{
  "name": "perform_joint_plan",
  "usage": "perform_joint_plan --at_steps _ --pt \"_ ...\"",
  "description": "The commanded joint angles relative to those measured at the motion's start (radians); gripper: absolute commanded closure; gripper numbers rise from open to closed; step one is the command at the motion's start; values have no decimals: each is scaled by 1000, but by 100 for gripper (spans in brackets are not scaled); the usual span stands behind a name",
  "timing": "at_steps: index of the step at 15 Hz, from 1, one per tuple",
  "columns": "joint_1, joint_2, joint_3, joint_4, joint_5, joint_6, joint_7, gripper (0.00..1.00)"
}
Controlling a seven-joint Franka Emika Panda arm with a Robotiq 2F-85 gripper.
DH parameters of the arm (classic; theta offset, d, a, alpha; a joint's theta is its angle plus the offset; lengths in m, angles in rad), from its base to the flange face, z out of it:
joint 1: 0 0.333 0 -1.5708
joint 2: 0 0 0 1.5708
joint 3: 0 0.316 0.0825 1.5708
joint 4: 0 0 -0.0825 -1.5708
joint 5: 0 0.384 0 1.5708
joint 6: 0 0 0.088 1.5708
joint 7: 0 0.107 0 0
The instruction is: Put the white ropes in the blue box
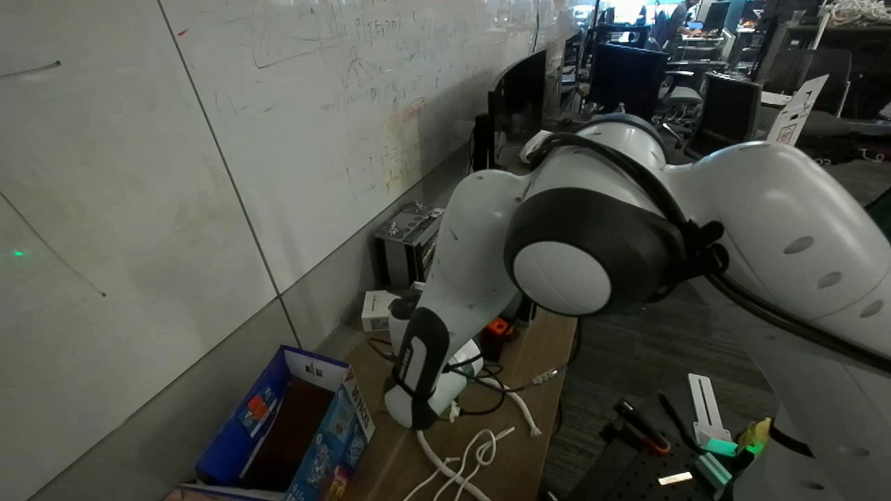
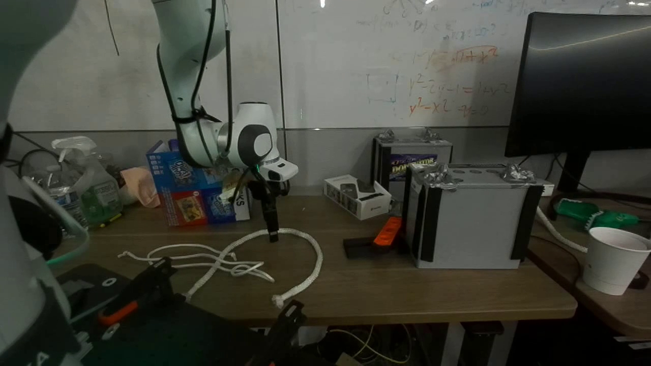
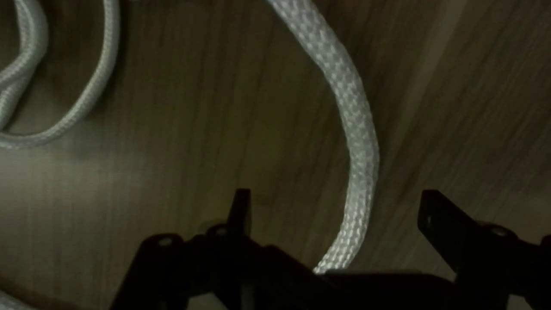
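White ropes (image 3: 363,146) loose on wooden table (image 2: 366,292), jaws spread wide over one, blue box (image 2: 193,198) nearby

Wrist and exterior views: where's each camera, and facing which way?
An exterior view: high near the blue box, looking down along the whiteboard; arm centre and right.
An exterior view: before the desk, facing the whiteboard; arm and gripper at left.
Wrist view: at the arm's end, looking down at white ropes; open gripper at bottom.
Both exterior views share blue box and white ropes.
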Motion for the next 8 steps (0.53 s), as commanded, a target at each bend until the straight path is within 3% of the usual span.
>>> perform_joint_plan --at_steps 1,2,3,8 --pt "-26 10 19 26 -11 -9 9 0" --pt "-29 9 22 25 -11 -10 7 0" --pt "-32 9 24 25 -10 -10 7 17" --pt "-43 -1 33 29 -11 -37 4 58"
